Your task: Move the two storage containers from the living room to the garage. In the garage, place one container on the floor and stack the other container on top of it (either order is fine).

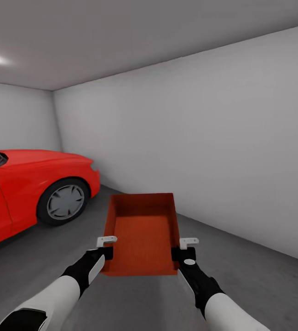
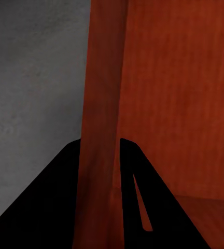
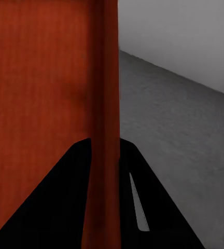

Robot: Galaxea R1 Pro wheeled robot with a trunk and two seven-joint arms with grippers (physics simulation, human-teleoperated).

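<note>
One red-orange storage container (image 1: 142, 232) hangs in front of me above the dark grey garage floor (image 1: 259, 280), empty and open-topped. My left gripper (image 1: 106, 248) is shut on its left wall near the close corner, and my right gripper (image 1: 186, 249) is shut on its right wall. In the left wrist view the container's wall (image 2: 99, 129) runs between the two dark fingers (image 2: 50, 197). The right wrist view has the other wall (image 3: 104, 129) pinched the same way between the fingers (image 3: 55, 197). The second container is out of view.
A glossy bright-red car (image 1: 29, 184) is parked at the left, its front wheel (image 1: 65, 201) close to the container's far left corner. A plain white-grey wall (image 1: 213, 138) runs along the right. Open concrete lies ahead between car and wall.
</note>
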